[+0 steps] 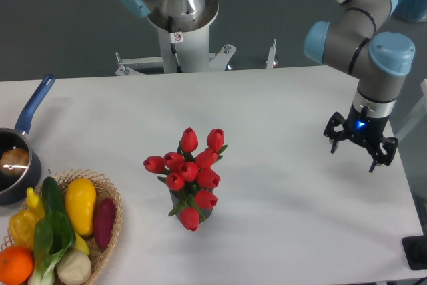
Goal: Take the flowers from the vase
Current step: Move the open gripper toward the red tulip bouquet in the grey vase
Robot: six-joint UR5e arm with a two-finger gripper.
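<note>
Standing well to the gripper's (360,151) left and slightly nearer the camera, the flowers (189,173) fill the vase (203,210), mostly hidden beneath them. Its fingers spread apart, holding nothing, above the table (280,111). No readable writing; the base's (179,28) small sticker is illegible.

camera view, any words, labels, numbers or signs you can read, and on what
No readable words or numbers anywhere.
Small red and white round sticker on the white robot base column: a prohibition-type sign, too small to make out.
Black two-finger claw, red tulips, wicker basket, blue-handled saucepan: no text.
</note>
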